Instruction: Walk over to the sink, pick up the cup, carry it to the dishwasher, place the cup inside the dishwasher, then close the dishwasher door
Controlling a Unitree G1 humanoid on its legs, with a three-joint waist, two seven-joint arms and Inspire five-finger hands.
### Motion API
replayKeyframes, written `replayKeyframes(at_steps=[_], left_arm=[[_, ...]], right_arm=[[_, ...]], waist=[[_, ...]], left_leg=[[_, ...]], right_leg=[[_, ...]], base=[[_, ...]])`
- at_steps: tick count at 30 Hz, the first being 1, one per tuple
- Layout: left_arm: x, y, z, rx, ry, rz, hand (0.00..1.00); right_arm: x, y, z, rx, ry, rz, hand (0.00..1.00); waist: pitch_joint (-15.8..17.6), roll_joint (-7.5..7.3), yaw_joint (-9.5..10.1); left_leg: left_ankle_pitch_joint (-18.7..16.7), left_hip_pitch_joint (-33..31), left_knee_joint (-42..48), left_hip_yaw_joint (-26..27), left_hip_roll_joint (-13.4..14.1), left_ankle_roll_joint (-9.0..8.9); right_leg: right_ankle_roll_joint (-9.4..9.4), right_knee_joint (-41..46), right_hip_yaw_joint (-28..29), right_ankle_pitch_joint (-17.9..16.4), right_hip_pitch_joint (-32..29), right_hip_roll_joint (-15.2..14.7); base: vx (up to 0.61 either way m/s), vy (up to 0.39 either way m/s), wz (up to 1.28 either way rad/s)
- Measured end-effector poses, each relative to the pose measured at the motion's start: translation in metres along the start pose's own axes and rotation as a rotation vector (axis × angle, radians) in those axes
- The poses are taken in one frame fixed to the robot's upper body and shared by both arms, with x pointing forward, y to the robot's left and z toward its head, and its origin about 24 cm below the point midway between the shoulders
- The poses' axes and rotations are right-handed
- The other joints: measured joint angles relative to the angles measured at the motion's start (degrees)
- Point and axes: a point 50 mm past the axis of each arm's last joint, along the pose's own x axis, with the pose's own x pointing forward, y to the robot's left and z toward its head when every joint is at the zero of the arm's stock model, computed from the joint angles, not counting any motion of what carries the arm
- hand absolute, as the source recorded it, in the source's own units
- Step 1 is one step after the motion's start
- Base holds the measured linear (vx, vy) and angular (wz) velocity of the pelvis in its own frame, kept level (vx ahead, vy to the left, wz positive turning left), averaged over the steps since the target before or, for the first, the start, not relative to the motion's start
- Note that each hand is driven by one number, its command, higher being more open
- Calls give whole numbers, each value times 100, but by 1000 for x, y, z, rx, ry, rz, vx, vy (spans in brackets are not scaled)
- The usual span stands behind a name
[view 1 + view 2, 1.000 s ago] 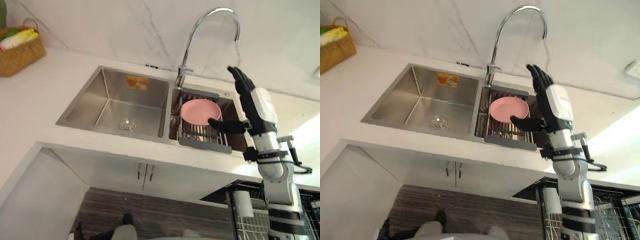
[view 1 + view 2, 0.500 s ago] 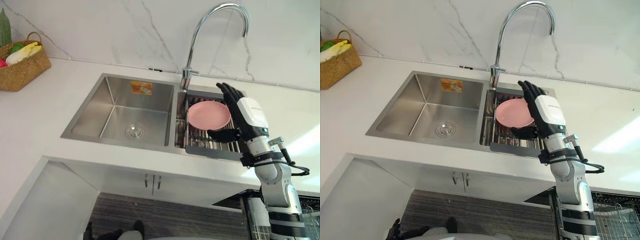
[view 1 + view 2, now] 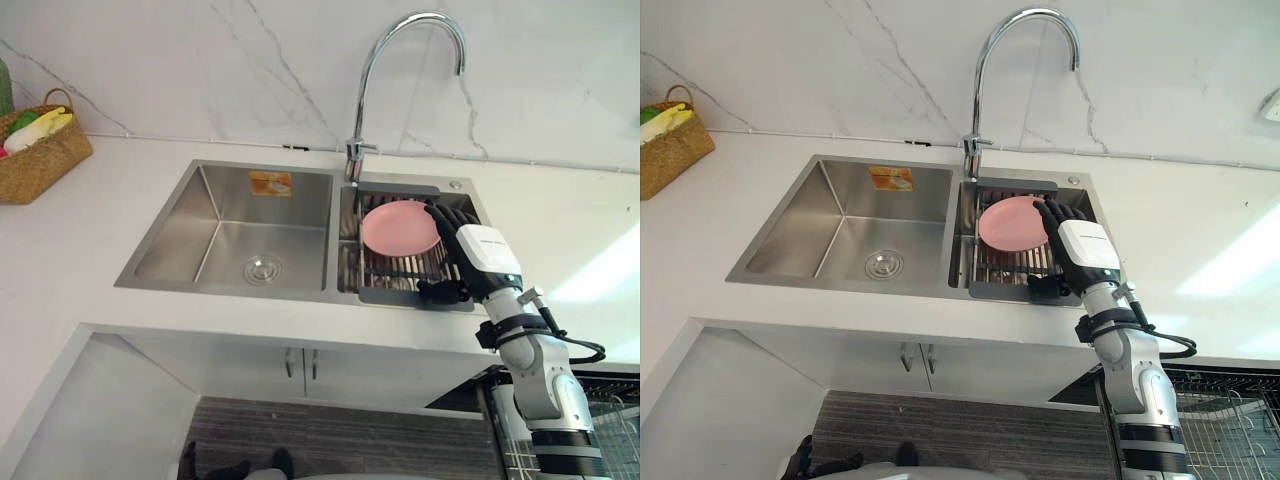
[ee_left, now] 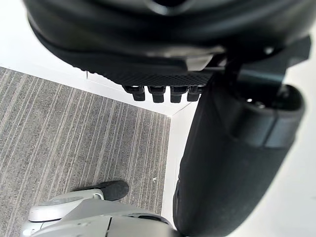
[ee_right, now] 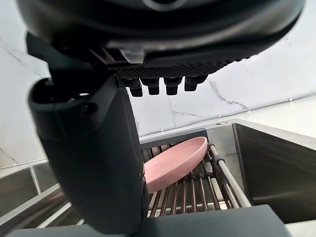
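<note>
Sink [image 3: 172, 240] holds a racked pink plate [image 3: 398, 227], right hand [image 3: 480, 260] outspread just beside.

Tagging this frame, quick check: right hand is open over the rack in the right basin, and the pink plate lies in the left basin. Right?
No, wrong basin. The pink plate lies on the rack in the right basin, as the left eye view shows. The rest holds: the right hand is open over that rack.

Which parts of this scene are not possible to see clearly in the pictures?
Right side of the sink rack: hidden behind the right robot hand, eye views.
Basket: cut by the left edge; contents too small.
Dishwasher rack: cut by the lower right corner.
</note>
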Motion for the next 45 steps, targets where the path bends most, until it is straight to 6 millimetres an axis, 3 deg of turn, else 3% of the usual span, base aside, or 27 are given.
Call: replayKeyframes(at_steps=[8, 28, 39, 40, 45], left_arm=[[0, 0, 0, 4, 0, 0, 100], [0, -1, 1, 14, -5, -5, 100], [-1, 0, 4, 11, -19, -1, 100], [-1, 0, 4, 11, -20, -1, 100], [-1, 0, 4, 10, -23, -1, 100]], right_arm=[[14, 7, -2, -135, 25, -38, 100], [29, 37, -14, -239, 120, 3, 100], [48, 33, -11, -332, 66, -9, 100], [49, 33, -12, -335, 65, -4, 0], [55, 31, -13, -379, 39, 12, 0]], waist=[[-9, -2, 53], [20, 41, 149], [59, 35, 189], [59, 35, 192], [146, 33, 200]], left_leg=[[0, -51, 2, -55, -50, 41], [-26, -82, -3, -229, -115, 35], [-16, -91, -3, -348, -140, 58], [-16, -91, -4, -350, -141, 58], [-27, -90, -4, -382, -153, 39]], right_leg=[[79, -109, -86, 47, 64, -31], [113, -158, -295, 17, 140, -80], [129, -176, -438, 10, 224, -87], [129, -176, -442, 10, 225, -88], [138, -176, -486, -17, 232, -96]], base=[[49, -1, 5], [-4, -8, 5], [22, -13, 6], [0, 0, 0], [-38, -16, 3]])
